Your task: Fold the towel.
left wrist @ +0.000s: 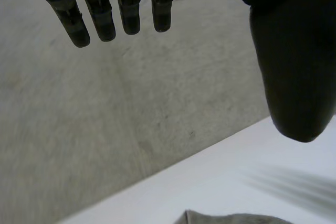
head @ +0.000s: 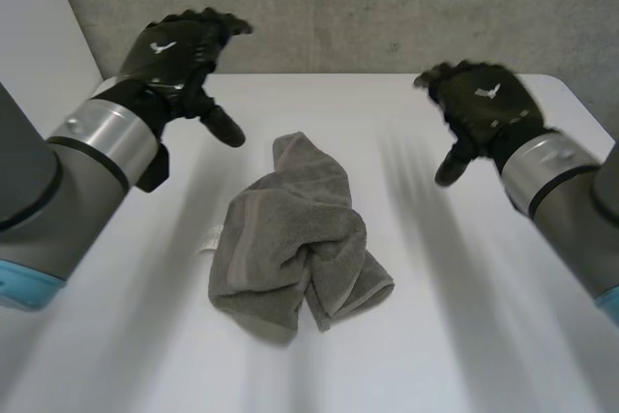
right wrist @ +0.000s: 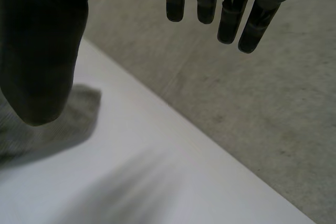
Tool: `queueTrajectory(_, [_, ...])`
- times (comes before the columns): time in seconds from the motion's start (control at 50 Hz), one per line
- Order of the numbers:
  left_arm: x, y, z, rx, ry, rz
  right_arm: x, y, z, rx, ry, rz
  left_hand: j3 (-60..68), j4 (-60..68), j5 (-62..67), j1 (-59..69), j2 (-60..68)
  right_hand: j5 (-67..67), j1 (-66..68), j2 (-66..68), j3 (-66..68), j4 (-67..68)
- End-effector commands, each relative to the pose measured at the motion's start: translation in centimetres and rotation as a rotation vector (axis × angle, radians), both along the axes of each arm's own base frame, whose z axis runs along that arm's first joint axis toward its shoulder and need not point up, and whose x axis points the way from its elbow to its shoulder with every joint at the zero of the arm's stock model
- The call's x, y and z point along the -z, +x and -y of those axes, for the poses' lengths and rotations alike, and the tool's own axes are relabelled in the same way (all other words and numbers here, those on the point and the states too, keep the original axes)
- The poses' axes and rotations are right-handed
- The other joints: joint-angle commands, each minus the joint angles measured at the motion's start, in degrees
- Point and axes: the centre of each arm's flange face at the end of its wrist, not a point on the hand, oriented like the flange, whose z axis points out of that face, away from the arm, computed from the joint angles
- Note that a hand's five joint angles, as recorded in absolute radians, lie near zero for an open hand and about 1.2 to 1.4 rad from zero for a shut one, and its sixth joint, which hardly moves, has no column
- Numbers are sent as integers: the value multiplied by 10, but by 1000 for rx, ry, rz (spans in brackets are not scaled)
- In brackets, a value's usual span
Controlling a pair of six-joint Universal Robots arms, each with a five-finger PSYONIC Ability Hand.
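The towel is bunched on the table between the hands, touched by neither. The left hand and right hand are held raised, relaxed and empty, presumably so its edges can be reached from both sides.

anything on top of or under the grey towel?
Nothing lies on the crumpled grey towel; the black left hand and right hand are open, off to its sides. It rests on the white table. Whatever its folds cover underneath cannot be seen.
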Motion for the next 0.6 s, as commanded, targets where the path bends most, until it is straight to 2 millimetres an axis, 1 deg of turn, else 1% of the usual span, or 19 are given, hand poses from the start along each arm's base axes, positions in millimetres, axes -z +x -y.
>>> queueTrajectory(0.02, [9, 31, 11, -159, 274, -58, -26, -10, 7, 40, 14, 95, -24, -32, -29, -64, -38, -36, -33, -44, -29, -44])
queueTrajectory(0.04, [9, 31, 11, -159, 274, -58, -30, -12, 7, 48, 29, 94, -24, -32, -29, -64, -38, -36, -33, -44, -29, -44])
queueTrajectory(0.06, [14, 33, 11, -178, 318, -32, -32, -16, 8, 59, 50, 89, -24, -32, -29, -64, -38, -36, -33, -44, -29, -44])
queueTrajectory(0.08, [19, 36, 11, -193, 354, -11, -32, -16, 8, 59, 50, 89, -24, -32, -29, -64, -38, -36, -33, -44, -29, -44])
queueTrajectory(0.12, [23, 38, 11, -204, 376, 3, -33, -20, 8, 73, 81, 82, -24, -32, -29, -64, -38, -36, -33, -44, -29, -44])
queueTrajectory(0.18, [24, 39, 11, -214, 383, 12, -32, -20, 7, 73, 97, 89, -24, -32, -29, -64, -38, -36, -33, -44, -29, -44])
queueTrajectory(0.22, [30, 45, 12, -232, 400, 19, -32, -21, 8, 82, 101, 98, -24, -32, -29, -64, -38, -36, -33, -44, -29, -44])
queueTrajectory(0.28, [33, 45, 11, -237, 408, 26, -33, -22, 8, 86, 110, 118, -24, -32, -29, -64, -38, -36, -33, -44, -29, -44])
queueTrajectory(0.6, [34, 50, 9, -285, 400, 31, -35, -24, 9, 91, 106, 133, -24, -32, -29, -64, -38, -36, -33, -44, -29, -44])
